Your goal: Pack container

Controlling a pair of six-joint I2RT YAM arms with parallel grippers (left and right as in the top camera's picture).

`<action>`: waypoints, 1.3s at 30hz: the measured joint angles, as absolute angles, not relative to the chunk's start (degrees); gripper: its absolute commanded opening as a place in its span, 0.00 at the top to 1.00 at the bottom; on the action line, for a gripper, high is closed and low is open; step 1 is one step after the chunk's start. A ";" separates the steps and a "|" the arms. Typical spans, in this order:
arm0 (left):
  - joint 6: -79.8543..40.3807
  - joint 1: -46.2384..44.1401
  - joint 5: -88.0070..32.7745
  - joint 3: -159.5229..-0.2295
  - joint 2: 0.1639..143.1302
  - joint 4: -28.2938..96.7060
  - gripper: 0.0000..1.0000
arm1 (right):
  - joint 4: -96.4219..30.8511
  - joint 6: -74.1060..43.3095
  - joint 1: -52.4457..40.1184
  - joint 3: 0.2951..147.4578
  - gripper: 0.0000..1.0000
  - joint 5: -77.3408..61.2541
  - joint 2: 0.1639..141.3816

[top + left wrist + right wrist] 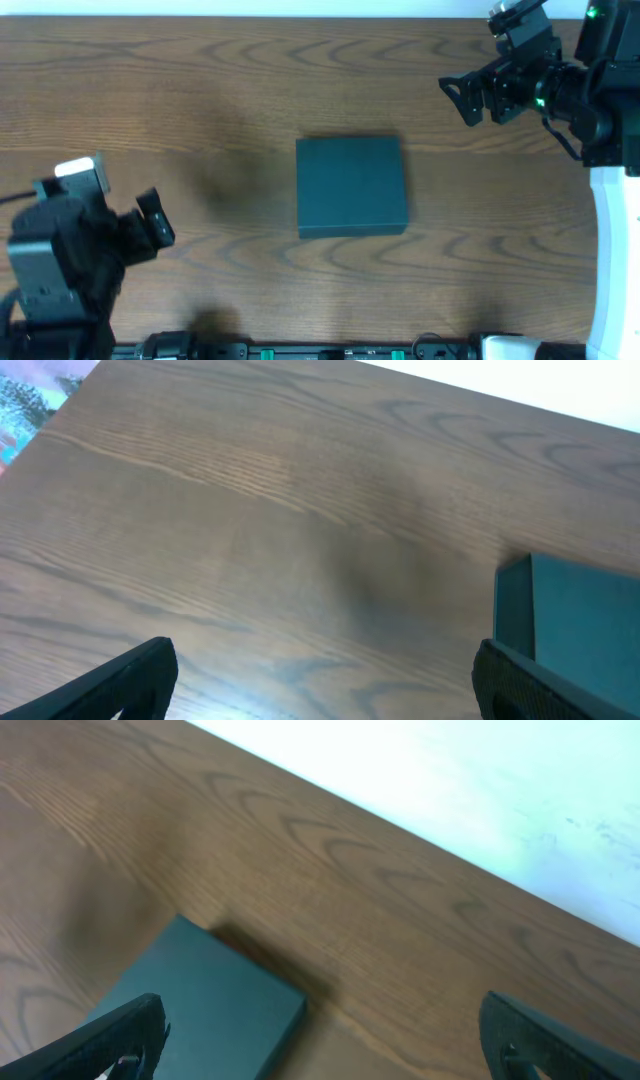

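The container (pixel 351 186) is a dark teal square box lying shut in the middle of the wooden table. Its corner shows at the right edge of the left wrist view (pixel 575 615) and at the lower left of the right wrist view (pixel 200 1005). My left gripper (pixel 160 225) hovers open near the table's front left, well to the left of the box, nothing between its fingers (pixel 140 675). At the back right, my right gripper (pixel 462 98) is open and empty too, above and to the right of the box.
The wooden table (pixel 200 100) ends at a white strip along its far edge (pixel 450 790). A white post (pixel 612 260) stands at the right side. A colourful object (pixel 25 410) peeks in at the far left corner of the left wrist view.
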State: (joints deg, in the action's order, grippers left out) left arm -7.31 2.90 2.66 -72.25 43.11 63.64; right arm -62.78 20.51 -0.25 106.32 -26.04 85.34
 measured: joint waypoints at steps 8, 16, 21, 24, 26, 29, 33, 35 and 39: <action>-7.92 2.90 1.91 -57.49 31.00 55.02 0.05 | -62.76 20.51 -0.25 106.32 0.01 -26.02 85.34; -9.50 2.90 1.87 -41.50 15.62 48.23 0.05 | -62.78 20.51 -0.25 106.32 0.01 -26.02 85.34; -10.28 2.90 1.83 -32.64 8.43 43.83 0.05 | -62.78 20.51 -0.25 106.32 0.01 -26.02 85.34; -10.50 2.90 1.74 -27.31 4.93 41.08 0.05 | -62.81 20.51 -0.25 106.32 0.01 -26.02 85.34; -10.57 2.90 1.72 -23.94 3.18 39.40 0.05 | -62.78 20.51 -0.25 106.32 0.01 -26.04 85.34; -10.85 2.90 1.72 -19.68 1.32 37.39 0.05 | -62.78 20.51 -0.25 106.32 0.01 -26.04 85.34; -11.20 2.90 1.69 -15.14 0.84 33.61 0.05 | -62.78 20.51 -0.25 106.32 0.01 -26.04 85.34; -11.40 2.90 1.69 -13.58 0.82 32.49 0.05 | -62.78 20.51 -0.25 106.32 0.01 -26.04 85.34; -11.81 2.90 1.69 -11.09 0.80 29.91 0.05 | -62.78 20.51 -0.25 106.32 0.01 -26.04 85.34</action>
